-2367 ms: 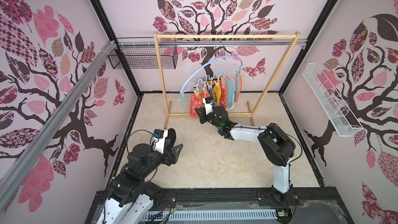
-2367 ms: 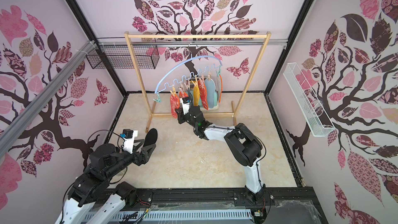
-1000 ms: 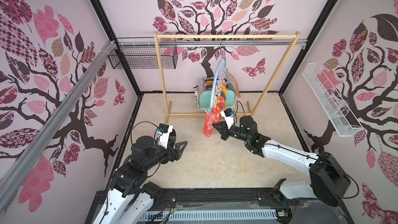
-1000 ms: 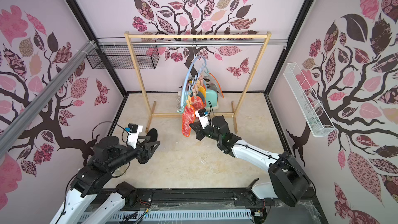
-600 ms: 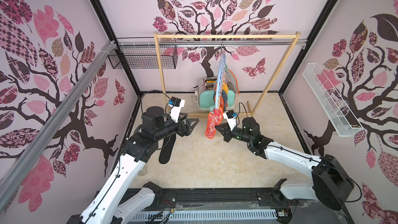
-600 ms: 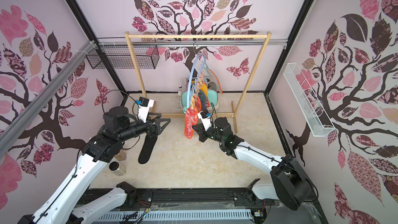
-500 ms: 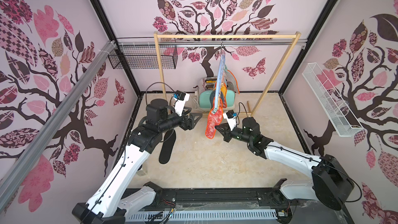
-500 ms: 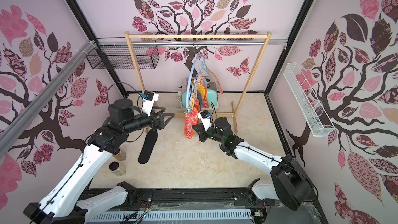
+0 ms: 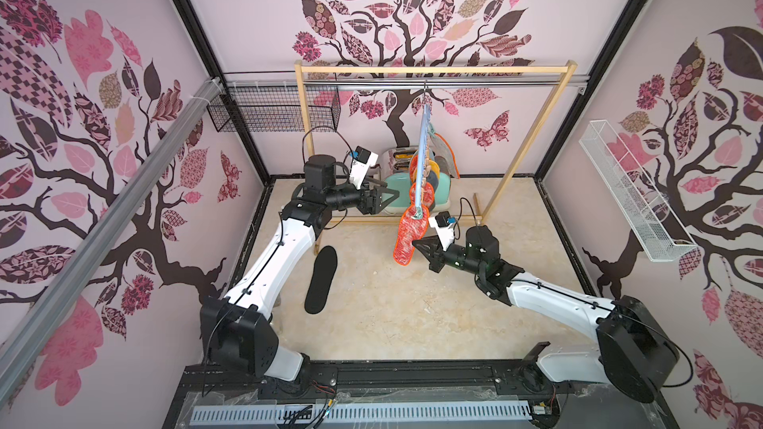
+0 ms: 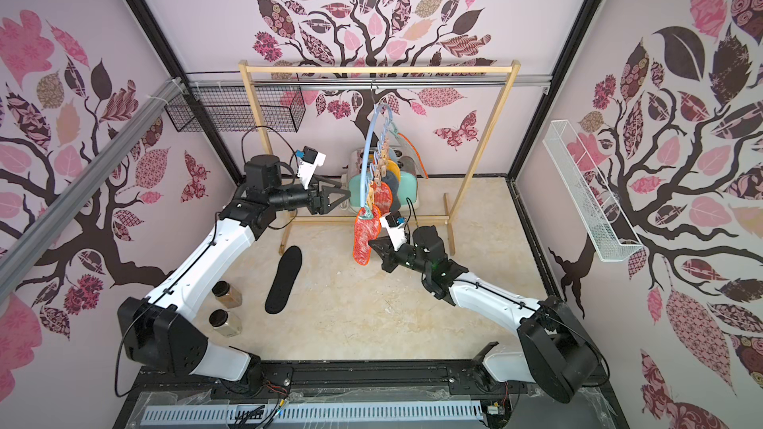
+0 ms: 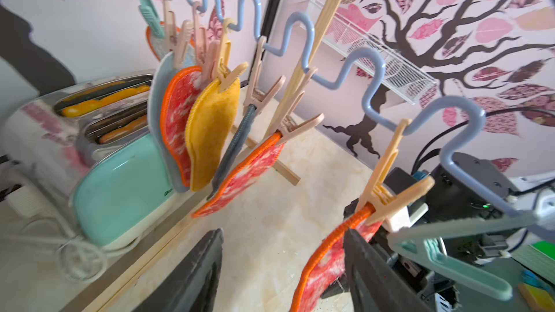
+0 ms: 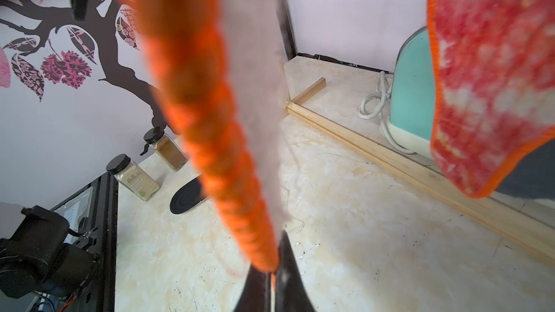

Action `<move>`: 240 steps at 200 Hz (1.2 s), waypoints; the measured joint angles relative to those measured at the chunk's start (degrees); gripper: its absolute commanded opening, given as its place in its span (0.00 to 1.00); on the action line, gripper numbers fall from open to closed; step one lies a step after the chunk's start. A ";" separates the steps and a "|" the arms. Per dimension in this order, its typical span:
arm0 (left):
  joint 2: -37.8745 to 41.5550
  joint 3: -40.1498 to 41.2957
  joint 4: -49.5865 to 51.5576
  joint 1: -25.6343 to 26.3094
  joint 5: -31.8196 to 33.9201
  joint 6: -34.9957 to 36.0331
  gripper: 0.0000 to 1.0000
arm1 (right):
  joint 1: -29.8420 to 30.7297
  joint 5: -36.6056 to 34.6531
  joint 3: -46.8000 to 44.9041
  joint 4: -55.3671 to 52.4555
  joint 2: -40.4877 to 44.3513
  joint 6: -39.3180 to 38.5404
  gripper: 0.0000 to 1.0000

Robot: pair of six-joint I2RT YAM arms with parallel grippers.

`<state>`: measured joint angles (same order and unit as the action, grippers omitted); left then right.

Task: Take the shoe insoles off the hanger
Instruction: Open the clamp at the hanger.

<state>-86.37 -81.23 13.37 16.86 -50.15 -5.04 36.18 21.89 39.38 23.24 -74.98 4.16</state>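
Note:
The pale blue hanger (image 9: 422, 150) (image 10: 365, 158) (image 11: 372, 85) hangs edge-on from the wooden rack, with several shoe insoles pegged to it. Among them are a mustard one (image 11: 213, 133), a dark grey one (image 11: 237, 142) and red-white ones (image 11: 177, 115). My right gripper (image 9: 417, 245) (image 12: 271, 271) is shut on the orange edge of the lowest red-white insole (image 9: 406, 237) (image 10: 363, 241). My left gripper (image 9: 388, 200) (image 11: 285, 265) stands open at the hanger. That same insole (image 11: 318, 274) hangs beyond its fingertips. A black insole (image 9: 321, 278) (image 10: 284, 278) lies flat on the floor.
A mint and chrome toaster (image 9: 439, 193) (image 11: 120, 181) stands behind the hanger under the wooden rack (image 9: 433, 69). Two spice jars (image 10: 226, 295) (image 12: 133, 178) stand by the left wall. A black wire basket (image 9: 272, 109) and a white wire shelf (image 9: 631, 191) hang on the walls.
The right gripper pulled the insole forward, turning the hanger edge-on. The left arm swung from the near floor up to the hanger. The black insole now lies on the floor.

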 measured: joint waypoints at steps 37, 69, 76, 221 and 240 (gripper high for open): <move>-2.27 0.81 -8.46 0.96 -7.52 -2.58 0.68 | -0.02 -0.02 0.00 0.00 0.00 0.11 0.00; -5.38 -1.29 -11.45 2.82 -11.39 -2.91 0.67 | -0.02 -0.04 0.00 -0.02 0.00 0.13 0.00; -6.12 -1.70 -11.72 3.23 -11.91 -2.91 0.67 | -0.02 -0.07 0.00 -0.02 0.00 0.13 0.00; -11.19 -6.88 -15.47 7.58 -15.04 -4.42 0.54 | -0.07 0.00 0.00 -0.02 0.00 0.35 0.00; -11.19 -6.93 -15.47 7.78 -15.06 -4.87 0.48 | -0.07 0.00 0.00 -0.02 0.00 0.35 0.00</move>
<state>-97.56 -88.16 -2.11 24.64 -65.21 -9.91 36.12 21.89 39.38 23.22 -74.98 4.51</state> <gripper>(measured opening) 0.516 0.046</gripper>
